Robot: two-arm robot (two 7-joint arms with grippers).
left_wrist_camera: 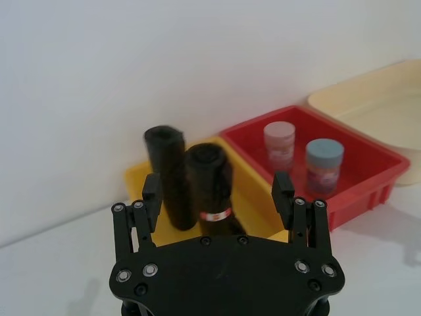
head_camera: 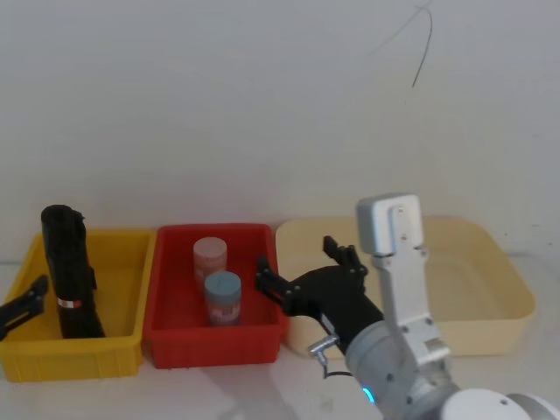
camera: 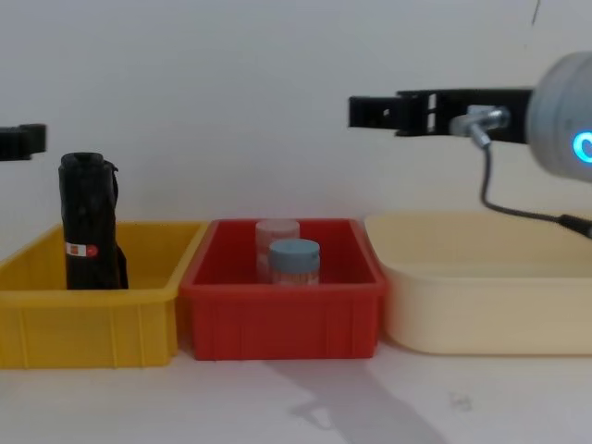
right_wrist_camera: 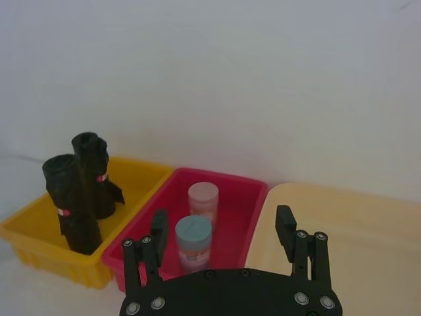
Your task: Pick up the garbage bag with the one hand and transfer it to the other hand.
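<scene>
Flanking garbage bag (left_wrist_camera: pixel 209 187), wrist views: second roll (left_wrist_camera: pixel 168 174)

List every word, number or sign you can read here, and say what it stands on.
No text here can be read.
Red-and-white label band on the garbage bag: print too small to read.
Labels on the pink-lidded jar and the blue-lidded jar in the red bin: blurred, unreadable.
</scene>
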